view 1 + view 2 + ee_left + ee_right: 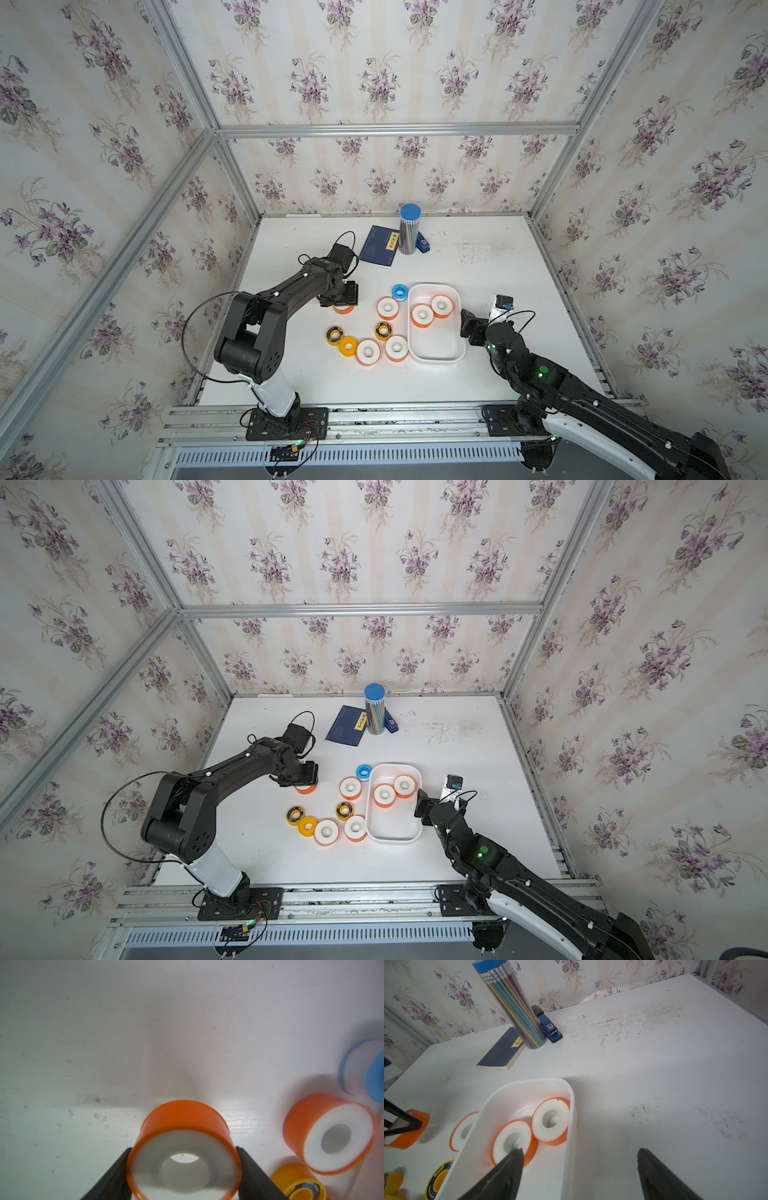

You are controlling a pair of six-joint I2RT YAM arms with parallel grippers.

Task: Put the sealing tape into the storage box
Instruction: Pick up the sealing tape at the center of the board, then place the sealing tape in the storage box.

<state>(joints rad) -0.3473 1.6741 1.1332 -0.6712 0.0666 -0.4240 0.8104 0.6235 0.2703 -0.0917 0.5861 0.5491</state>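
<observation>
My left gripper [343,301] is shut on an orange-rimmed white roll of sealing tape [184,1147]; a black finger [116,1176] presses each side of it. This roll [343,308] is left of the storage box [436,359], a shallow white tray holding two orange-rimmed rolls [422,315] [441,305]. On the table lie three more orange-rimmed rolls [387,308] [368,352] [396,348], a yellow one [348,345], two yellow-and-black ones [334,335] [383,331] and a blue-and-white one [399,292]. My right gripper [579,1150] is open and empty, held above the table just right of the box.
A dark blue notebook [379,245], a tall blue-capped cylinder of pencils [409,230] and a blue stapler [422,243] stand at the back of the table. Aluminium frame rails and papered walls close in the table on three sides.
</observation>
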